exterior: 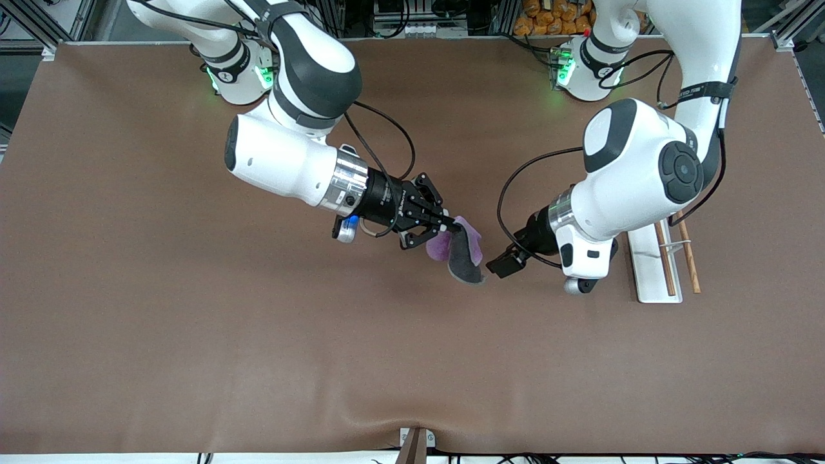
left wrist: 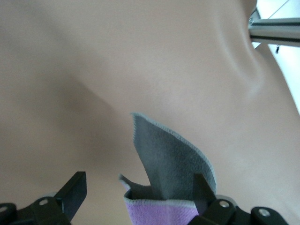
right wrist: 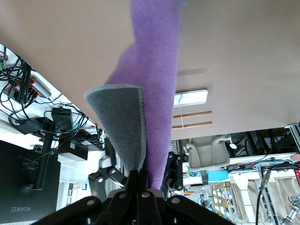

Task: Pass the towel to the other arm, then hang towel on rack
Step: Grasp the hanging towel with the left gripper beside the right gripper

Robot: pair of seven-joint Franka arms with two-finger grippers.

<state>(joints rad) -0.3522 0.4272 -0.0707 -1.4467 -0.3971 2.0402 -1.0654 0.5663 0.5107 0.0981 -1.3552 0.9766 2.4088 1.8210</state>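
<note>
Hanging from the shut jaws of the right gripper over the middle of the brown worktop is one small soft towel, purple on one face and dark grey on the other. The left gripper hovers just beside the towel's lower edge with its jaws spread wide and nothing between them. One rack, a white rectangular base plate with two thin brown wooden rods joined by a wire, sits toward the left arm's end of the worktop.
</note>
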